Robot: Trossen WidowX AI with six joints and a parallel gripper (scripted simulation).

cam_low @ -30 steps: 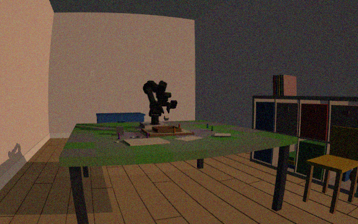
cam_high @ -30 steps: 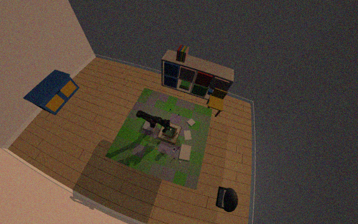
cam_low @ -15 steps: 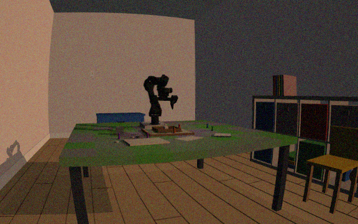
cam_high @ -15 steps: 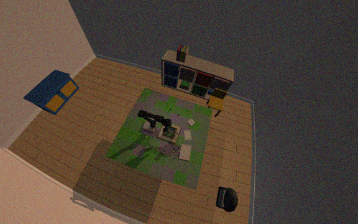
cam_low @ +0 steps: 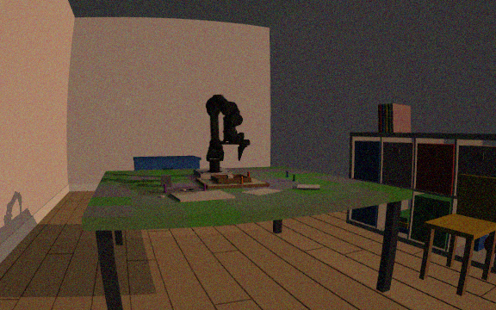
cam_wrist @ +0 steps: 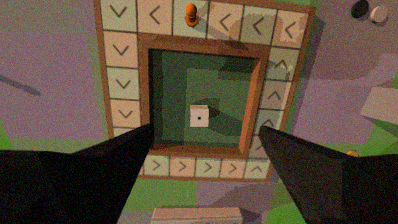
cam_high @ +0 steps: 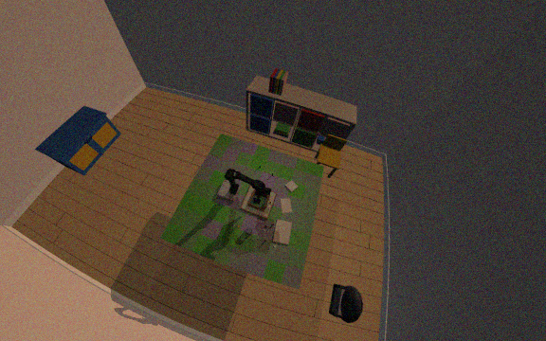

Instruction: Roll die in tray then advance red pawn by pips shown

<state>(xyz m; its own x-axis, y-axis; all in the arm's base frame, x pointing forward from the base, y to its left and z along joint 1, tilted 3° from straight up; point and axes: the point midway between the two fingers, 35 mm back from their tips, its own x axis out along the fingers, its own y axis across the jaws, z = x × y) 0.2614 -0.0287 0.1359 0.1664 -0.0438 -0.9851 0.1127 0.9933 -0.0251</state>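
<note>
The black parallel-jaw gripper is being held above the wooden-walled, green-floored tray, its fingers spread wide with nothing between them. The small white cube die is lying on the tray floor, one pip apparently showing on top. The orange-red pawn is standing on an arrow square of the board's top row.

Die in tray, pawn beyond
</note>
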